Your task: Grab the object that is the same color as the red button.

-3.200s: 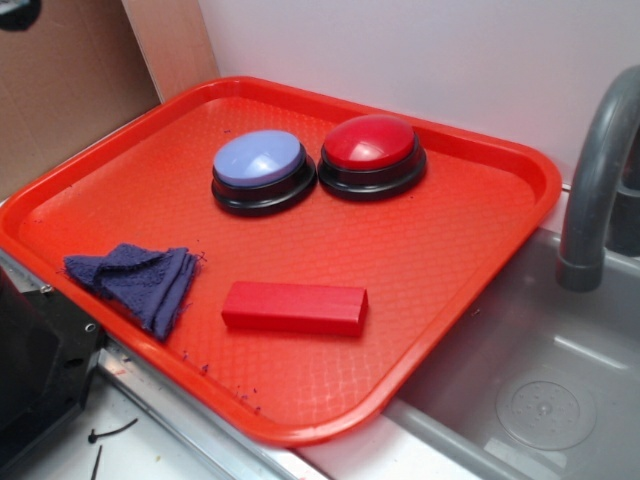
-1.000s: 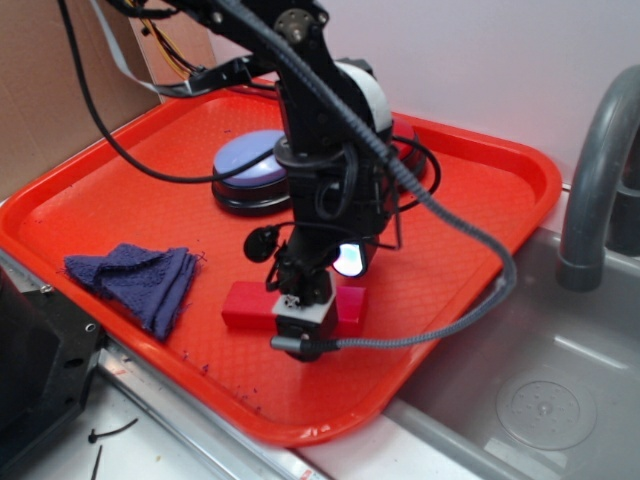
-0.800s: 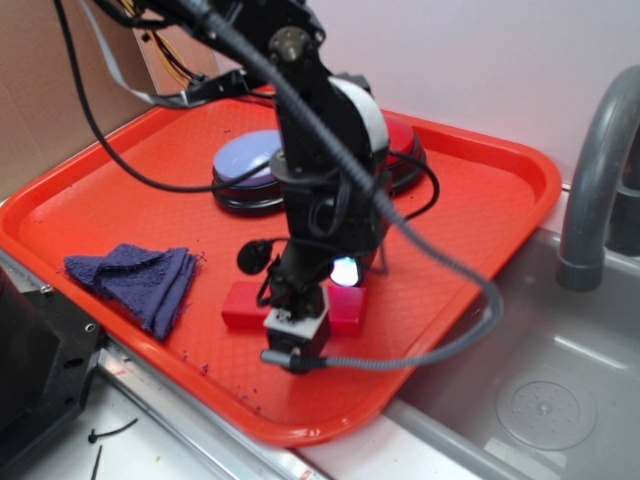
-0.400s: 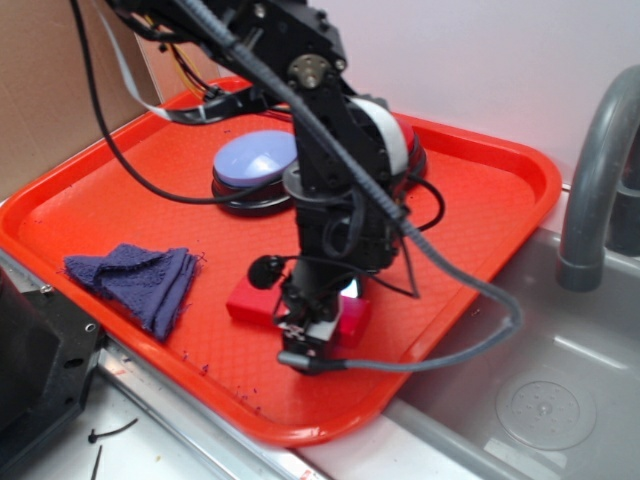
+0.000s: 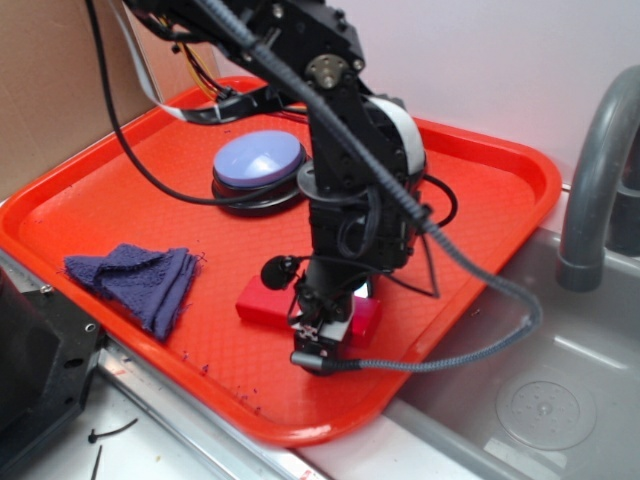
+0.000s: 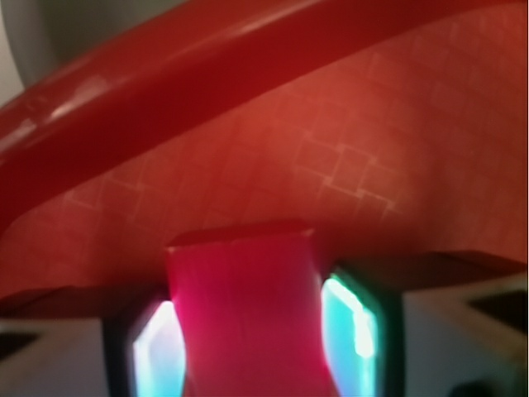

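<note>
In the exterior view, a folded blue cloth is seen at the left of the red tray. Behind it, the lavender-domed button is located on the tray's far half; the red button beside it is almost wholly hidden by the arm. The red block is positioned on the tray floor toward the near edge, crossed over its right part by the lowered gripper. In the wrist view, the block is shown directly between the two glowing finger pads, one at each side face. The jaws are closed against the block, pinching it, with the tray rim visible beyond
</note>
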You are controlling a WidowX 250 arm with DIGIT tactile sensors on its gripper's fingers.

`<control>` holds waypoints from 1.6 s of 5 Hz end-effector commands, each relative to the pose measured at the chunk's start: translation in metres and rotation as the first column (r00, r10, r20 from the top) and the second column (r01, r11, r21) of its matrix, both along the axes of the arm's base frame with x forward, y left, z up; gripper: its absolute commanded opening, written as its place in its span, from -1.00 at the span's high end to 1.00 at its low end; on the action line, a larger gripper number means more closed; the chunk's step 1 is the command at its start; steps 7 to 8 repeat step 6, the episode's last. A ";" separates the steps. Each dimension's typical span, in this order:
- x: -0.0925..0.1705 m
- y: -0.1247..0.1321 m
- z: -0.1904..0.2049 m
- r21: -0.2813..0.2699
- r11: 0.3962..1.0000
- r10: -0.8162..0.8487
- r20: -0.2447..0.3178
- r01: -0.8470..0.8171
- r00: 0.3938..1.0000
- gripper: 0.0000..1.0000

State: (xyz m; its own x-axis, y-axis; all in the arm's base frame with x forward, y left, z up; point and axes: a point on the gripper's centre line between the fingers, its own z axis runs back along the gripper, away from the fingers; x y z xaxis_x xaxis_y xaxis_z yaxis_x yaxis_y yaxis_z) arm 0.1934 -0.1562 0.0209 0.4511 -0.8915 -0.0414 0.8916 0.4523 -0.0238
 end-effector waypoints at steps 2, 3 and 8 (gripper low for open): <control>0.014 0.051 0.130 -0.050 0.804 0.594 0.000 -0.593 0.805 1.00; 0.011 0.066 0.176 -0.075 0.646 0.763 0.059 -0.759 0.644 1.00; 0.008 0.109 0.200 -0.086 0.490 0.871 0.015 -0.867 0.491 1.00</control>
